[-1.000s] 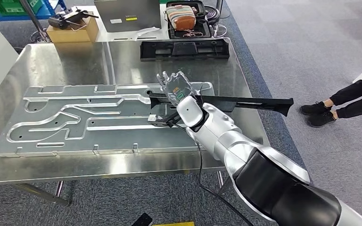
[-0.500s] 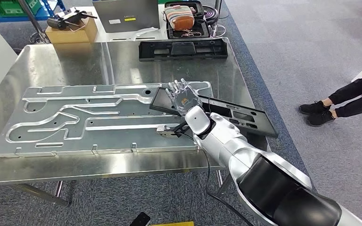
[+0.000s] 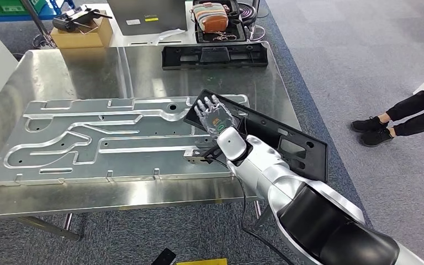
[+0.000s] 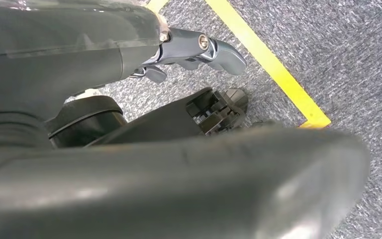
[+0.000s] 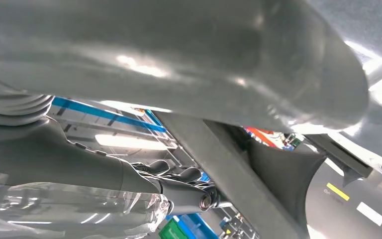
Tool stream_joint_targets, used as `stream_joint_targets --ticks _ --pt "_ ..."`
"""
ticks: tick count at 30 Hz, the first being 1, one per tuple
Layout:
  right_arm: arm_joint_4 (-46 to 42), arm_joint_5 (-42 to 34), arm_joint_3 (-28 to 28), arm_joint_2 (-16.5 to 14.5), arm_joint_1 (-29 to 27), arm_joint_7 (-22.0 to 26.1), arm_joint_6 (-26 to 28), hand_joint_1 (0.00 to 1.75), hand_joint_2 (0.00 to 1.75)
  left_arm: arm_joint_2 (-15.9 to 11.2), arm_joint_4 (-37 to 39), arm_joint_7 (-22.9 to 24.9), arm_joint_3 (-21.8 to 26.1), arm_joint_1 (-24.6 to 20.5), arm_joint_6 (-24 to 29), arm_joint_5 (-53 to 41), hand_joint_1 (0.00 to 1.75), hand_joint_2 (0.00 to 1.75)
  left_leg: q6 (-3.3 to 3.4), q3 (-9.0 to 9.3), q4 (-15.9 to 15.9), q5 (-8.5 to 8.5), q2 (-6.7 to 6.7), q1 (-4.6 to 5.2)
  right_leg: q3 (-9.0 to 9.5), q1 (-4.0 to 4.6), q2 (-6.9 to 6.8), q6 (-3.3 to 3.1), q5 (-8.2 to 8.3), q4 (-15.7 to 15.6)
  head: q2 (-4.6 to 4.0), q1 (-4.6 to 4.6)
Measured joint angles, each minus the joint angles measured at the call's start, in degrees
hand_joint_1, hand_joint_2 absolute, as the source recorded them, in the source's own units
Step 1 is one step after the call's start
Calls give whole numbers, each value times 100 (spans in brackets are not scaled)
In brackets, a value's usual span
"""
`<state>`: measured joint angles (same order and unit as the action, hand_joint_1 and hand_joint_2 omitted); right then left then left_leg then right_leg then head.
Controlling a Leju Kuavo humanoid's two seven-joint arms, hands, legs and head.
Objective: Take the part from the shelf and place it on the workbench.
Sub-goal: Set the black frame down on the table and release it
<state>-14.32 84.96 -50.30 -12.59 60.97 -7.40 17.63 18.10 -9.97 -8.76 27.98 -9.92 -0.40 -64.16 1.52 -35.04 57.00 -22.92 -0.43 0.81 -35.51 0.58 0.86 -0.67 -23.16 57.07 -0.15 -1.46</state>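
Grey carpet surrounds a steel workbench [image 3: 61,72] that carries a large grooved metal plate [image 3: 105,138] across its middle, a black moulded part lying flat at the far edge [image 3: 215,57], and behind it a cardboard box [image 3: 80,36], a grey case [image 3: 149,14] and a tray of oddments [image 3: 218,22]. A person's legs [image 3: 403,116] reach in at the right, well apart from the bench. The part [image 3: 287,138], a long black plastic frame with cut-outs, is held by the right hand [image 3: 216,117] near its inner end; that end sits over the plate's right corner, and the rest slants out to the bench's right edge, only its outer end hanging over the carpet. The fingers [image 3: 205,105] are spread open against it; the right wrist view shows dark fingers [image 5: 179,177] against the black bar [image 5: 234,174], so the hand is gripping it. The left hand [image 4: 199,47] hangs low above the carpet beside a yellow floor line [image 4: 268,64], its fingers open and holding nothing. As I judge it, the part is at the bench but not yet set down. The chief risk is the overhang: let go as it lies, with its outer end off the table, it might tip or slide. Held near one end, the long frame also has leverage to twist in the fingers, and its inner end could catch on the plate's raised ribs.
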Motion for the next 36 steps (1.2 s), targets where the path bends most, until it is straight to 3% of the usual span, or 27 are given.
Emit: stream_joint_targets --ticks 13,19,27,36 --pt "0 52 89 -6 -23 73 33 0 0 0 0 -25 -72 -10 -28 99 0 0 0 -2 0 0 -1 0 -3 0 0 0 0 0 1 0" --pt "-2 2 207 -33 -62 261 359 0 0 0 0 -22 -108 -18 1 242 0 0 0 -4 0 0 -1 0 -4 0 0 0 0 0 1 0" --pt "-121 -219 686 -330 -129 763 952 0 0 0 -7 35 -234 -44 21 455 0 0 -1 -5 0 -1 1 0 -8 1 4 -1 -1 0 2 0" --pt "-399 206 880 -524 -113 795 957 0 0 0 -34 96 -409 -70 -40 559 0 0 -1 -10 0 -1 -2 0 -10 -1 2 -1 -1 1 1 0"
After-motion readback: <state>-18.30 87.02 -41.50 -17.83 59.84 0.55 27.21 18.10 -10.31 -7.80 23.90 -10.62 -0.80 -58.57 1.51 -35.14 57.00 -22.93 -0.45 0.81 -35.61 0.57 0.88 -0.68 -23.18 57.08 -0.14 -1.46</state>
